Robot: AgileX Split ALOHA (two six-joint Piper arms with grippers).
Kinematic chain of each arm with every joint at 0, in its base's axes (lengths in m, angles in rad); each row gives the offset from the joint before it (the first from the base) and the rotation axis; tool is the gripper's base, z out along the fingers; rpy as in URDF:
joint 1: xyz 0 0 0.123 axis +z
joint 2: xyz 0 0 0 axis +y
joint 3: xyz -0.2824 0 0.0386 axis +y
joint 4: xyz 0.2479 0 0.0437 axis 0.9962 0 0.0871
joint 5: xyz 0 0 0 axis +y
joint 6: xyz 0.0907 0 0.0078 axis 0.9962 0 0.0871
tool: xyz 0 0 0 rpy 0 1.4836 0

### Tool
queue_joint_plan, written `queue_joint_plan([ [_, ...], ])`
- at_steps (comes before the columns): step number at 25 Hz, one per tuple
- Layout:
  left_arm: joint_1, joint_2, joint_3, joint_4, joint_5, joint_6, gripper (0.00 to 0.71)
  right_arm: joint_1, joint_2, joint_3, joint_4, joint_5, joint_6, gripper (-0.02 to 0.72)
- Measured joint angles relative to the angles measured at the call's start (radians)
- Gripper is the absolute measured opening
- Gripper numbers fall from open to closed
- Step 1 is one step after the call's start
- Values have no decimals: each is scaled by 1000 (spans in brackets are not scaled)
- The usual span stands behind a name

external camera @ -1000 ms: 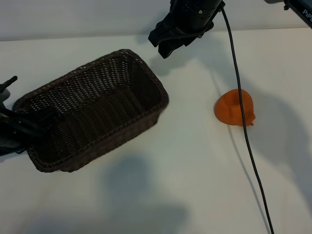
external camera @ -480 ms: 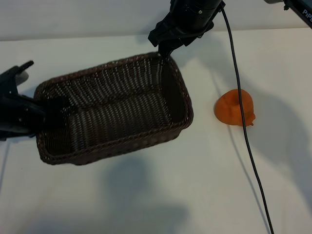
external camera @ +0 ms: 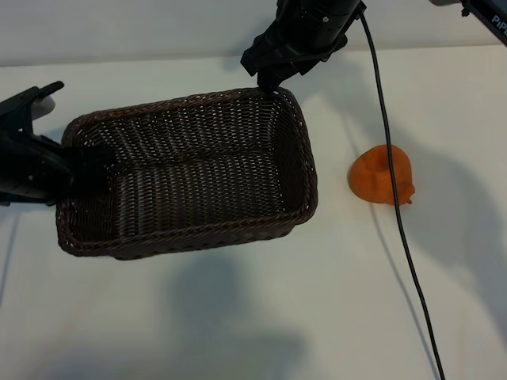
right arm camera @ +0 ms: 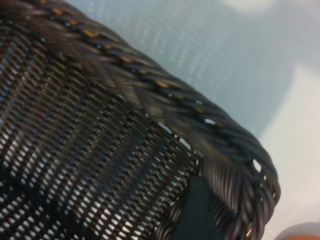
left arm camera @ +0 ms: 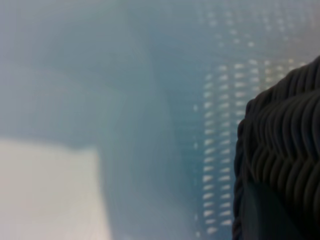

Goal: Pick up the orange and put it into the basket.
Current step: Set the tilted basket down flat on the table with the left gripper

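So the orange [external camera: 382, 175] is sitting on the white desk [external camera: 261, 317] off to the right, untouched, with a black cable [external camera: 394, 198] running across it in the outside view, and it's clear of the basket [external camera: 190, 178] by a gap. What's changed in the last second is the basket: it was tilted and skewed off at an angle, and now my left claw [external camera: 75, 166], clamped on the basket's short left end, has swung it round so it lies roughly level and square, with its right end closer to the orange. The left wrist cam mostly shows a pale blur, with braided rim up close at the right edge. My right claw [external camera: 269, 75] hasn't budged; it hangs over the basket's far right corner, jaws spread, holding nothing, and its wrist cam shows that corner with a sliver of orange at the frame edge. My read: the basket's now a much easier target, but the pick itself isn't started yet, so the right claw has to get over to the fruit next.
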Motion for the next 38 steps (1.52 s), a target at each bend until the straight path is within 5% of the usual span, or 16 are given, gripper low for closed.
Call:
queue_joint_plan([
  [14, -3, 230, -251, 17, 84, 19, 153, 0, 0, 0, -1, 0, 0, 559],
  [22, -87, 316, -338, 18, 83, 44, 153, 0, 0, 0, -1, 0, 0, 559],
  [38, -105, 348, -357, 61, 58, -47, 153, 0, 0, 0, -1, 0, 0, 559],
])
